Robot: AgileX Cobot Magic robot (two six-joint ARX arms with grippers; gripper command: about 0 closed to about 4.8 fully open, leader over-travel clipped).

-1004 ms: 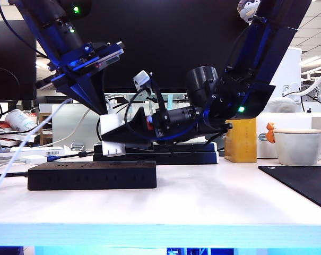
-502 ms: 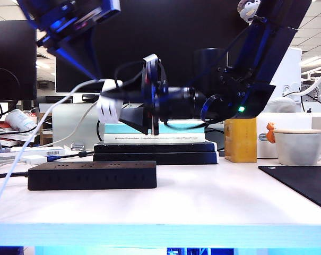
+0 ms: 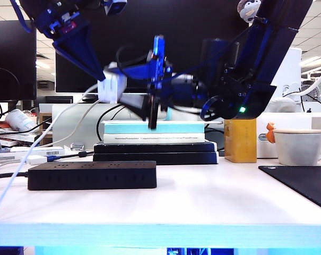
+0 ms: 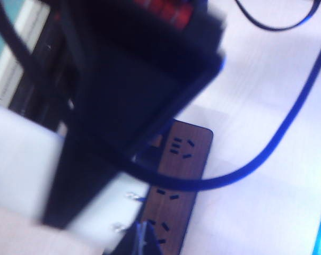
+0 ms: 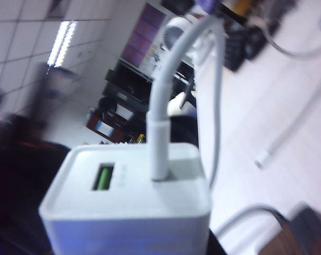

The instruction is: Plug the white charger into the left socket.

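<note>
The white charger [image 3: 110,87] hangs in the air well above the black power strip [image 3: 91,175], its thin white cable [image 3: 49,125] trailing down to the left. My right gripper [image 3: 121,91] reaches in level from the right and is shut on the charger's body. In the right wrist view the charger [image 5: 128,212] fills the near field, with the cable [image 5: 161,122] plugged into its back. My left gripper [image 3: 103,78] comes down from the upper left, shut, with its tip at the charger's upper corner. The blurred left wrist view shows the charger's prongs [image 4: 131,197] over the strip's sockets [image 4: 182,147]; which is the left socket I cannot tell.
A stack of books [image 3: 155,139] stands just behind the strip. To the right are a yellow block [image 3: 240,141], a white mug [image 3: 301,146] and a black mat [image 3: 303,183]. At the far left lie a flat white device [image 3: 35,158] and a bottle [image 3: 19,119].
The right gripper has rolled and lifted the charger from just above the strip to well above it. The left gripper has risen and turned with it, staying at the charger.
</note>
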